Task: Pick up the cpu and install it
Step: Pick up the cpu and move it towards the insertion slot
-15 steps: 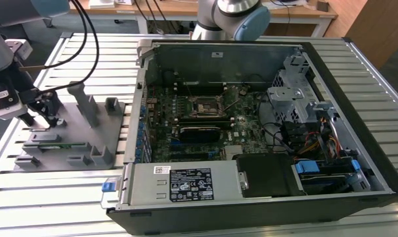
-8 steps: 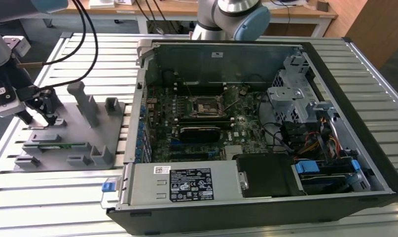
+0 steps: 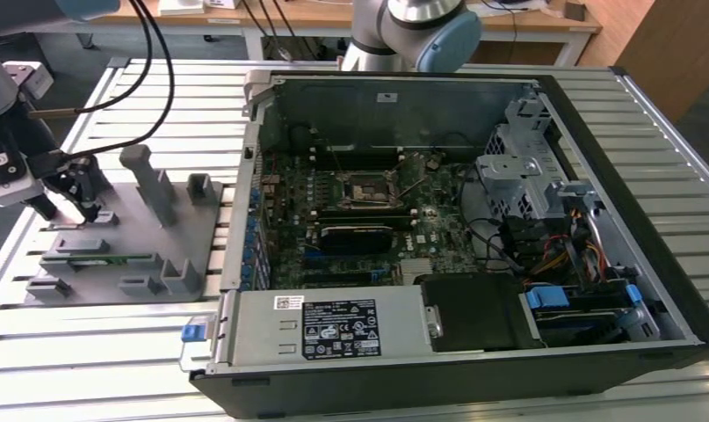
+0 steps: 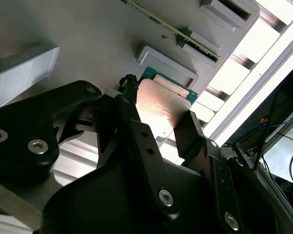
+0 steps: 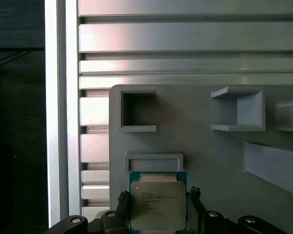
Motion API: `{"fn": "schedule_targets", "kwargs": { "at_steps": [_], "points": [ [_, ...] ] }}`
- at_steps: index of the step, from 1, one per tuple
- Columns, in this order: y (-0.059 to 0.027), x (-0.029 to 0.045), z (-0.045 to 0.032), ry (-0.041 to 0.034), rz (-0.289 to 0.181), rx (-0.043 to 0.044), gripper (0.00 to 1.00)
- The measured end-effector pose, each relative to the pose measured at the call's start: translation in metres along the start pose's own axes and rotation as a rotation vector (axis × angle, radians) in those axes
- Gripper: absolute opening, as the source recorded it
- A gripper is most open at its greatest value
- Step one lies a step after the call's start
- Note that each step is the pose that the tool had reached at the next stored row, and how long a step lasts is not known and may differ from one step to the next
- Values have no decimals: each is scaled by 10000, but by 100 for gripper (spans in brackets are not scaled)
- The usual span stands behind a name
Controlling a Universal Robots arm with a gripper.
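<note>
The claw (image 5: 158,195) was narrowed to chip width, fingers seemingly clamping the cpu (image 5: 157,212) between them by opposite edges, the tray (image 5: 210,161) beneath. Picking step, I judged; it called for a firm, level hold.

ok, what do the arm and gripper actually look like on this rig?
The arm has silver-grey tube sections with a pale blue joint cap. Its wrist housing is light grey with a small label, and black cables loop to it. The gripper is matte black: angular linkage plates and two slim fingers, fastened with silver hex screws.
</note>
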State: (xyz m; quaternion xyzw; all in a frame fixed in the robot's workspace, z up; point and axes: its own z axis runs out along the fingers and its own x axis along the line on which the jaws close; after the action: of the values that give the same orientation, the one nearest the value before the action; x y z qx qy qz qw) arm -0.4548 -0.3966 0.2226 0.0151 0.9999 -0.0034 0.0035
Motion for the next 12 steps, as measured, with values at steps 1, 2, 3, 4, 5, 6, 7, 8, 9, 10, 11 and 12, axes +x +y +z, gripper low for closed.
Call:
{"fn": "schedule_targets", "kwargs": {
  "at_steps": [1, 2, 3, 4, 5, 6, 7, 8, 9, 10, 11, 12],
  "points": [
    [2, 0, -6, -1, 0, 0, 54],
    [2, 1, -7, -1, 0, 1, 54],
    [3, 1, -9, -1, 0, 1, 54],
    [3, 1, -10, 0, 0, 2, 54],
    [3, 1, -13, 0, 0, 2, 54],
    [3, 1, -15, 1, 0, 2, 54],
    [3, 1, -18, 0, 0, 2, 54],
    [3, 1, -20, -1, 0, 2, 54],
    [3, 1, -23, 0, 0, 2, 54],
    [3, 1, -25, 0, 0, 2, 54],
    [3, 0, -27, -1, 0, 1, 54],
    [3, 0, -30, 0, -1, 1, 54]
  ]
}}
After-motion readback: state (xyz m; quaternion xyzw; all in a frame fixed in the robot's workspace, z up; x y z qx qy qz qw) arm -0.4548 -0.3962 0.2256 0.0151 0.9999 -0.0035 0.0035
